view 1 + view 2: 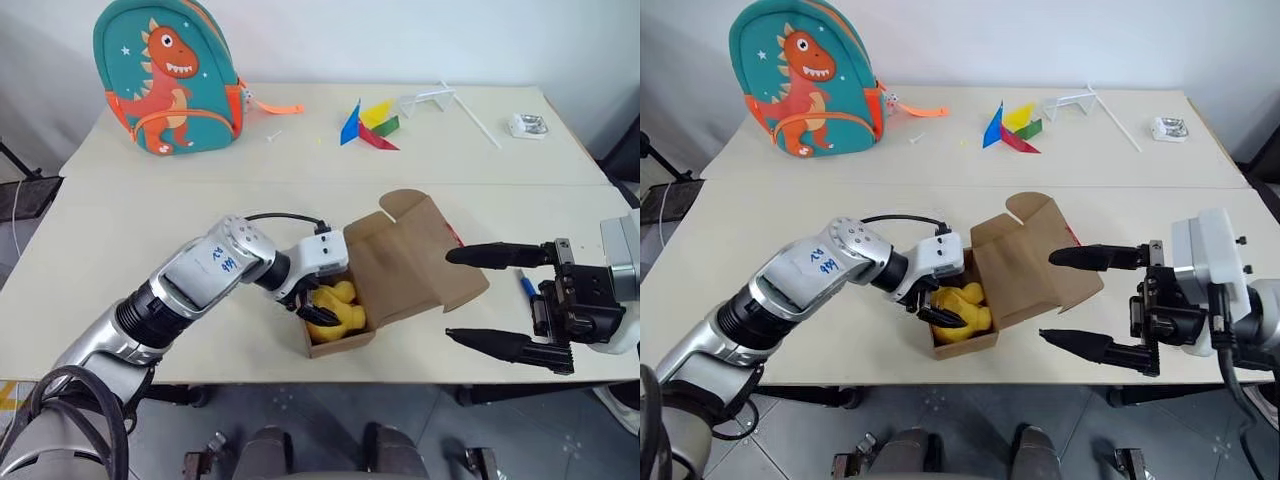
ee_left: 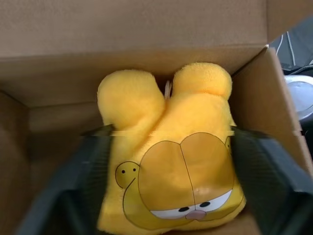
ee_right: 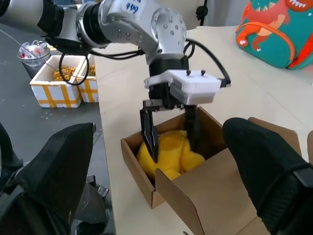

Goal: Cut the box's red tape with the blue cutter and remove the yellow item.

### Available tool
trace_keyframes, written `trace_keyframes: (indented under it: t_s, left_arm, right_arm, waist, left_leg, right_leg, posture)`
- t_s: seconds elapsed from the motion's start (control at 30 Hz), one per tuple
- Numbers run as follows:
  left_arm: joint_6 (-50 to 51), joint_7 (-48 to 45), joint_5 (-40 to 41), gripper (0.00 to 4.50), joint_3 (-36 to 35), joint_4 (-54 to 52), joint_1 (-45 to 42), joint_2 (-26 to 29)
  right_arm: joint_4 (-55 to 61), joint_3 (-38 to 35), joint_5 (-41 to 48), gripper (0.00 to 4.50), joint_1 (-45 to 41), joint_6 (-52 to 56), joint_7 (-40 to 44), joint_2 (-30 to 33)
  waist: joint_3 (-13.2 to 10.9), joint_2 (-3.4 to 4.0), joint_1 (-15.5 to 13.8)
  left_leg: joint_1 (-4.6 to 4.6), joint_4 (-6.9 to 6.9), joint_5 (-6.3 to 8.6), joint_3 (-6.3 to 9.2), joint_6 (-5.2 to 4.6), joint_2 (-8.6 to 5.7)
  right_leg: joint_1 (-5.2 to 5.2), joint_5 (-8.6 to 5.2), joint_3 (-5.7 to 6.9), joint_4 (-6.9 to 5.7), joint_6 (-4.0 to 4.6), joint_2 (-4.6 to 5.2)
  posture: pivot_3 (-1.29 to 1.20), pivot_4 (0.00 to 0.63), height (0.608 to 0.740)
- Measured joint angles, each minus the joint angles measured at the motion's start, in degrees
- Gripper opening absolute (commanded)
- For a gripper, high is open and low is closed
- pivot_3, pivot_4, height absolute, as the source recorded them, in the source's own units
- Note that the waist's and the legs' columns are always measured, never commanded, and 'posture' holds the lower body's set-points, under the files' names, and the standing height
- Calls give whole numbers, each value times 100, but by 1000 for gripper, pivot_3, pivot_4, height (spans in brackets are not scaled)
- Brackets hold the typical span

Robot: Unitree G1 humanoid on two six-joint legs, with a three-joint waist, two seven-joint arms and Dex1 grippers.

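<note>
Left eye view, frame centre: I see the left gripper (image 1: 315,310) straddling, not yet pinching, the fluffy yellow plush item (image 1: 340,312) inside the open brown cardboard box (image 1: 420,262). Right gripper (image 1: 480,297) gapes wide, empty.

A teal backpack (image 1: 168,78) with an orange dinosaur stands at the upper left of the frame on the pale tabletop (image 1: 130,215). Flat coloured shapes (image 1: 368,125) lie at upper centre, a white frame with a thin rod (image 1: 447,103) just right of them, and a small clear packet (image 1: 528,125) at upper right.
</note>
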State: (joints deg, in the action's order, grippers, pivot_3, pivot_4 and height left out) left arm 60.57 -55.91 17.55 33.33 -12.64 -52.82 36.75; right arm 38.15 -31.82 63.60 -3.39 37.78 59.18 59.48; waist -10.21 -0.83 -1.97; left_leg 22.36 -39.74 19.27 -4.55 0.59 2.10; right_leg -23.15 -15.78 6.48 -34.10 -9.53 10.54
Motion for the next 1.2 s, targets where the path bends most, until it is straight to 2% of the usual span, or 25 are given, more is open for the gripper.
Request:
trace_keyframes:
  t_s: [0.33,0.5,0.67,0.83,0.93,1.07,1.2]
  left_arm:
    - [-495,-177,-100,31,-207,545,-31,-309]
    - [-684,-462,334,10,-928,842,-48,-647]
    - [-935,-853,879,10,-1798,1262,-89,-700]
    - [-1347,-1053,1707,10,-3295,1712,170,-825]
    - [-1588,-703,1918,10,-4117,1803,532,-779]
    - [-1716,-137,2040,10,-5246,1889,1272,-180]
    - [-2142,165,1583,10,-5850,2165,2603,672]
  right_arm:
    - [-51,-7,-94,4500,183,-16,144,-1]
    - [-105,-7,-215,4500,214,-78,152,-52]
    - [-234,-6,-290,4500,211,-167,115,-192]
    - [-242,67,-348,4500,152,-280,62,-369]
    - [-252,300,-397,4500,-97,-339,-17,-515]
    - [-263,752,-416,4500,-575,-542,-93,-834]
    - [-309,1387,-421,4500,-1007,-654,-105,-1294]
  waist:
    - [0,0,-102]
    - [0,0,-100]
    - [0,0,-90]
    - [1,1,-43]
    - [1,1,5]
    - [1,1,112]
    - [1,1,196]
  left_leg:
    - [-1,-24,5,3,-8,0]
    - [-1,-24,5,5,-9,1]
    - [-1,-24,5,4,-9,1]
    - [-4,-22,5,5,-8,2]
    - [-7,-23,5,8,-8,2]
    - [-16,-13,6,10,-6,4]
    - [-21,0,6,10,-5,3]
  right_leg:
    - [15,5,1,-1,0,0]
    - [16,6,4,0,0,0]
    - [16,7,4,-1,-1,0]
    - [16,7,5,-2,-1,0]
    - [23,7,6,-2,-2,0]
    - [23,7,8,-2,-2,0]
    - [24,7,10,-1,-2,0]
  posture:
    - [0,150,740]
    - [0,150,740]
    - [0,150,740]
    - [0,150,740]
    - [0,150,740]
    - [0,150,740]
    - [0,150,740]
